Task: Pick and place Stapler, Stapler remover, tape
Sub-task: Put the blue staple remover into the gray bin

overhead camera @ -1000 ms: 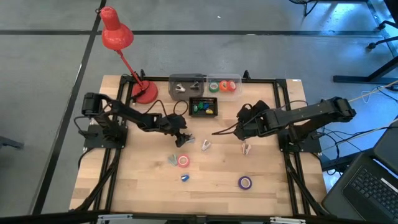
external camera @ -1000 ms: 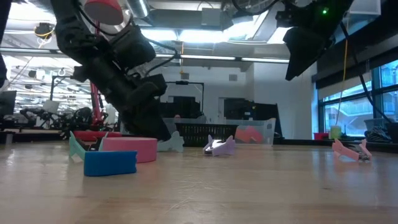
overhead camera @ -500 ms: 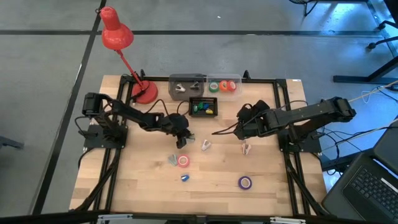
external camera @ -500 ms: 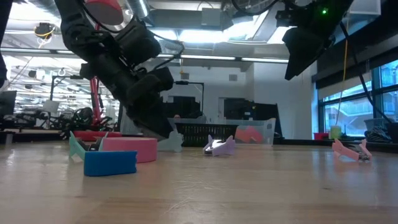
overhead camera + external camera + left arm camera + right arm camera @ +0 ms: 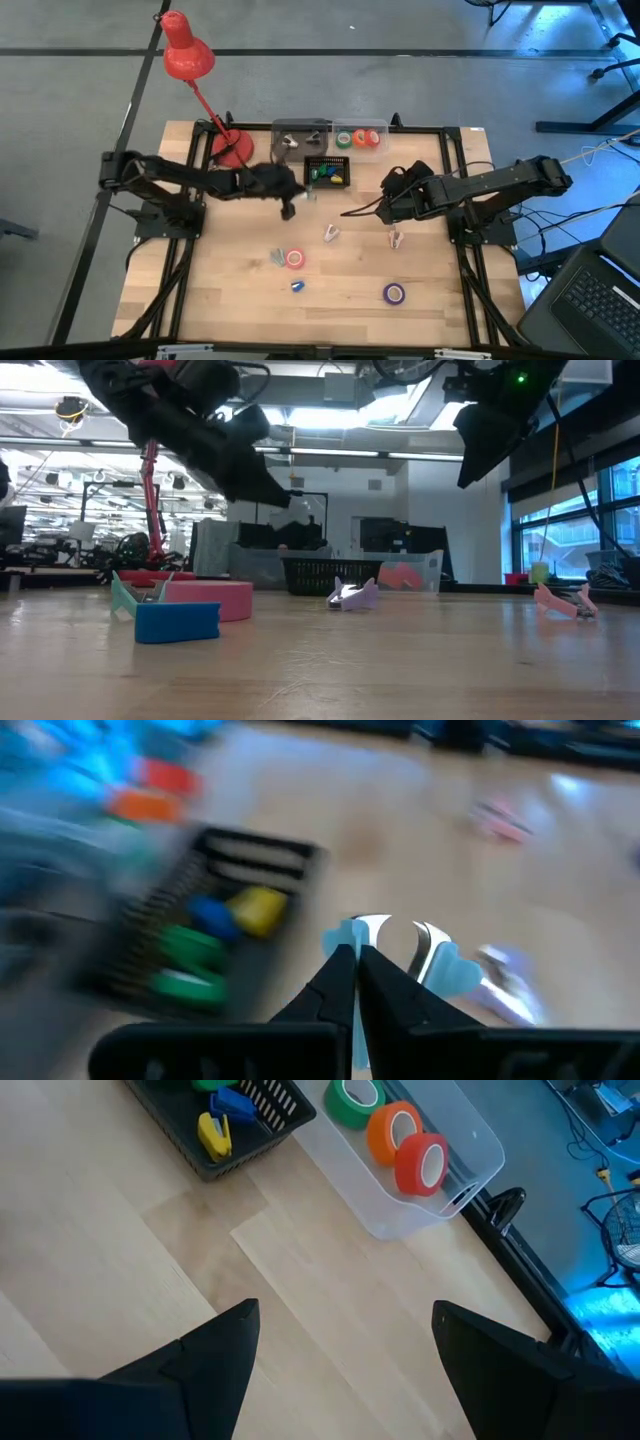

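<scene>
looking down from the high view, we see our left gripper (image 5: pixel 290 203) beside the black basket (image 5: pixel 327 172), right gripper (image 5: pixel 388 210) waiting mid-table. at table level, a pink tape roll (image 5: pixel 208 600) lies untouched. our left wrist view shows fingers pinched on a blue staple remover (image 5: pixel 400 955); our right wrist view shows fingers (image 5: pixel 215 1350) spread, empty, tape rolls (image 5: pixel 392 1133) binned.

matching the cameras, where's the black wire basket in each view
High view: black wire basket behind table centre, between the arms.
Low view: far centre.
Left wrist view: blurred, beyond left gripper holding light blue staple remover.
Right wrist view: beyond open right gripper.
Landmark: clear plastic tray of tape rolls beside it.
</scene>
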`<state>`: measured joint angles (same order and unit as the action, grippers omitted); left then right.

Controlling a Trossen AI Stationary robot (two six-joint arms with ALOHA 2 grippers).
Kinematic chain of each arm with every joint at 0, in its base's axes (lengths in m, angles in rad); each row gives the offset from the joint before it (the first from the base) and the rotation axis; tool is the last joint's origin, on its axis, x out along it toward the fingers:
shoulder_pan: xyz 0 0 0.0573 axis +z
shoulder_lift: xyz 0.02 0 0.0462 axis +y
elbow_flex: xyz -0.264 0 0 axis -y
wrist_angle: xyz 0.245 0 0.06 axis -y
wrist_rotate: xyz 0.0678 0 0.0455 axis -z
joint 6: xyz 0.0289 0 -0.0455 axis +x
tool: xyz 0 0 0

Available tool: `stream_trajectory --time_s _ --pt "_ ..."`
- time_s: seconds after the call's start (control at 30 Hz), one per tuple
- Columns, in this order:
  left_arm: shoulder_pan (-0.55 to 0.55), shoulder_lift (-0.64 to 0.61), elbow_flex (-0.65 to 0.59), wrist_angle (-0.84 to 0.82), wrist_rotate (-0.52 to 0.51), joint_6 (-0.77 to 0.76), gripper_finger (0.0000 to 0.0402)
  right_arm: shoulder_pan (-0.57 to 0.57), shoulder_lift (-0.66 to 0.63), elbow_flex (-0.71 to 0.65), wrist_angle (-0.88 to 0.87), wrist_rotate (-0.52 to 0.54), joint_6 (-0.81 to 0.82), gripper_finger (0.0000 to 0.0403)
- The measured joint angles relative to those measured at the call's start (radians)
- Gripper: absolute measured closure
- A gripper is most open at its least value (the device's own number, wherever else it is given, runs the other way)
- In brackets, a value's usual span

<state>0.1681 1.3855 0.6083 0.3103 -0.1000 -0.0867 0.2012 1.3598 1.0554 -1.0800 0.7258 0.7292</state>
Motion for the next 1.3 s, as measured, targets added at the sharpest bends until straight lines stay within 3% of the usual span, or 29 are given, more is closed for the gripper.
stream_trajectory --time_s 0.1,0.27,0.6,0.97,1.17,1.3 --pt "0.068 -0.048 0.004 0.005 -0.044 0.044 0.0399 0.000 0.000 0.000 0.013 0.000 0.000 0.0103" --pt "0.224 -0.062 0.089 -0.079 -0.034 0.133 0.0399 -0.005 0.000 0.000 0.026 0.000 -0.010 0.0103" --pt "0.477 0.141 0.372 -0.366 0.069 0.258 0.0400 -0.034 0.000 0.000 0.044 -0.001 -0.030 0.0103" --pt "0.536 0.444 0.600 -0.478 0.044 0.362 0.0400 -0.035 0.000 0.000 0.043 -0.001 -0.031 0.0103" --pt "0.535 0.528 0.629 -0.495 -0.064 0.399 0.0400 -0.035 0.000 0.000 0.040 -0.004 -0.034 0.0103" --pt "0.535 0.552 0.629 -0.504 -0.048 0.412 0.0400 -0.035 0.000 0.000 0.041 -0.004 -0.034 0.0103"
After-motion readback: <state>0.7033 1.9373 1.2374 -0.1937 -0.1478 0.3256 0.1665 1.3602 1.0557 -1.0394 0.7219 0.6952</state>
